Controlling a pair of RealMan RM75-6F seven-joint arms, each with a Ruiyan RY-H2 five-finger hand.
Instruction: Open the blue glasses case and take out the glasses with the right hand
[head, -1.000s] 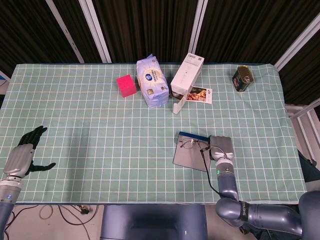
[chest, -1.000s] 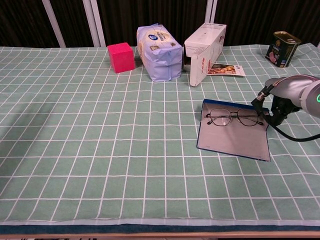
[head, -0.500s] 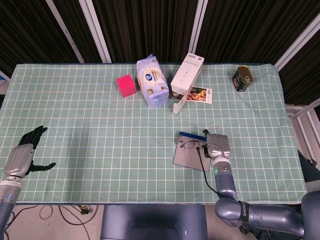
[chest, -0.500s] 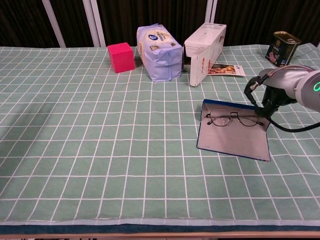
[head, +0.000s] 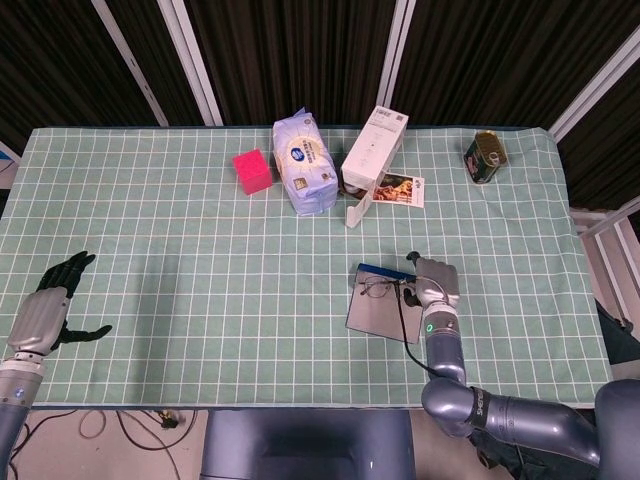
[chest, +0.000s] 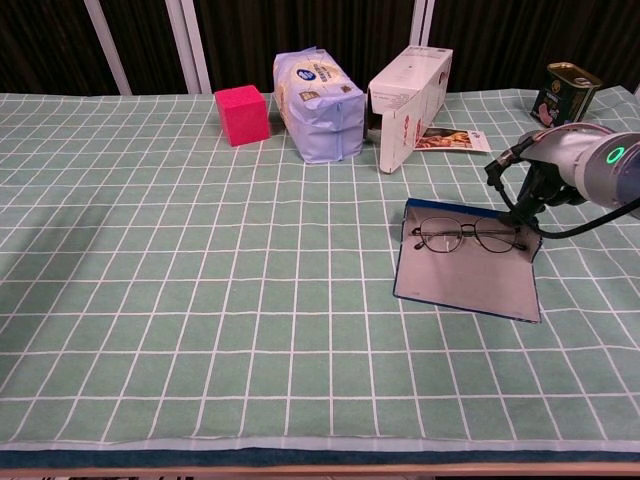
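blue glasses case (chest: 466, 275) lies open flat, glasses (chest: 467, 236) exposed for pickup; right hand (chest: 524, 196) at its far right corner, finger state cannot be told; left hand (head: 52, 300) idle, fingers apart.

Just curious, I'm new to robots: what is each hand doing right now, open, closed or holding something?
Left hand: open, holding nothing.
Right hand: at the glasses on the opened case; grip cannot be told.

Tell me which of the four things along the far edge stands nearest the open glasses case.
The white carton, with its flap hanging open; the pink cube, tissue pack and tin stand further off.
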